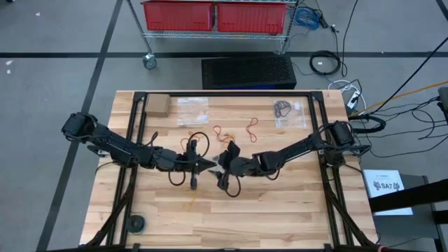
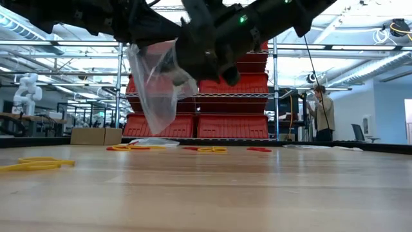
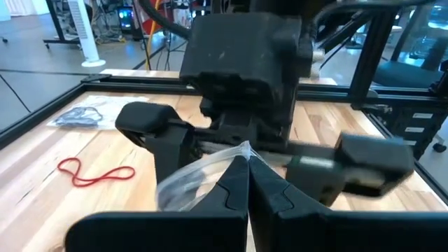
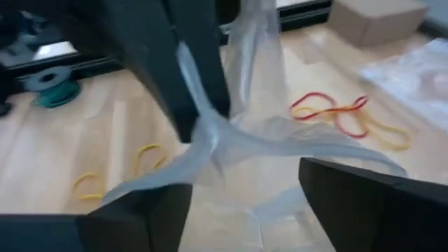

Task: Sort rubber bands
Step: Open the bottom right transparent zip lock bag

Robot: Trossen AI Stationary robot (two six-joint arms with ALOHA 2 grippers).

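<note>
One paper sheet (image 1: pixel 387 187) reads "SA7".

A plastic bag (image 2: pixel 156 84) hangs above the table (image 1: pixel 280 210), rubber bands (image 1: pixel 236 129) lying behind it.

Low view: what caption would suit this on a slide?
Clear plastic bag dangles from the left gripper above the table, yellow rubber bands lying nearby.
</note>
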